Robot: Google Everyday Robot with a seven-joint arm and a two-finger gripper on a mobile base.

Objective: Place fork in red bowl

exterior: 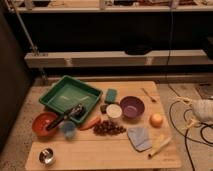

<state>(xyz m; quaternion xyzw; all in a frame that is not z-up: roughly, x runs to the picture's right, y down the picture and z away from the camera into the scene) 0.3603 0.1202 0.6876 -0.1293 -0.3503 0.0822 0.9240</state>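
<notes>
The fork (148, 94) is a small slender pale utensil lying near the table's back right edge, behind the purple bowl (132, 106). The red bowl (42, 125) stands at the table's left side, in front of the green tray (67, 94). A thick black-handled tool (66, 117) lies slanted from the tray's front corner down into the red bowl. My open right gripper is in view at the right edge, beside the table.
On the wooden table (100, 150) are a teal sponge (111, 95), a white cup (114, 111), a carrot (90, 123), dark grapes (107, 128), a blue cup (67, 129), a steel cup (47, 156), an orange (156, 119), a grey cloth (138, 137) and a pale-yellow piece (160, 145). Cables (192, 112) lie on the floor at the right.
</notes>
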